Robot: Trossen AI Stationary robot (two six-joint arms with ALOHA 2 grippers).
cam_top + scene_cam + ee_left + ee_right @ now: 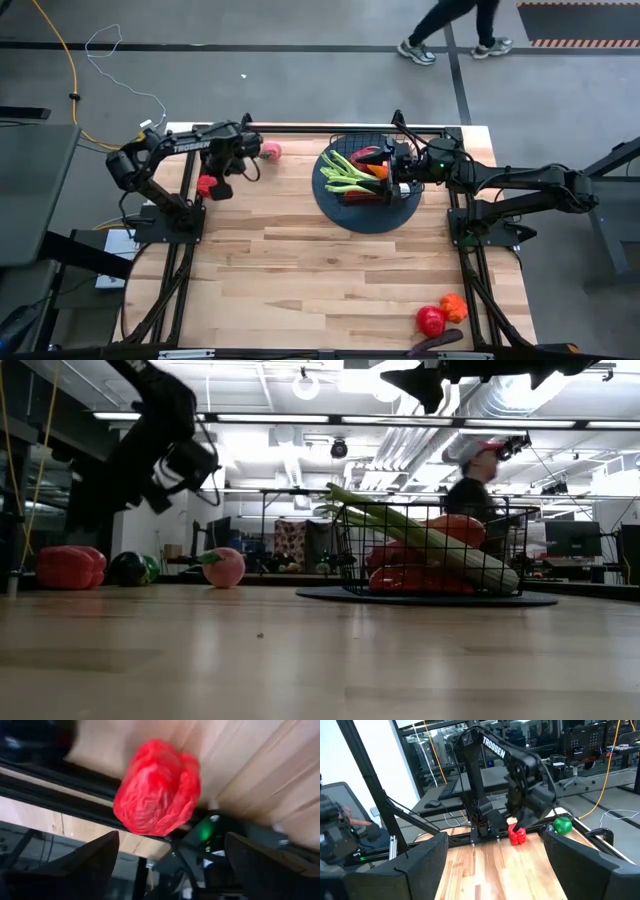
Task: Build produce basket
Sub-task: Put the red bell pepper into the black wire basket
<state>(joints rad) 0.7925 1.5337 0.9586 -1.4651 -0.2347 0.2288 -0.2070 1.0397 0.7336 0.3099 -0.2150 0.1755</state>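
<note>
Wooden table from above: I see my left gripper [222, 175] open over a red pepper [207, 185], holding nothing, and my right gripper [392, 172] open and empty above the basket [366, 178] of produce [345, 172]. Low view: celery [430, 542] pokes past the basket's rim. Left wrist: pepper lies between spread fingers [90, 857].

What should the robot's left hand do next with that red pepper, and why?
Probably lower straight down so its open fingers come around the red pepper. The left gripper hangs just above that pepper at the table's far left edge, not touching it yet, and the pepper is still outside the basket. The right gripper waits open over the basket.
</note>
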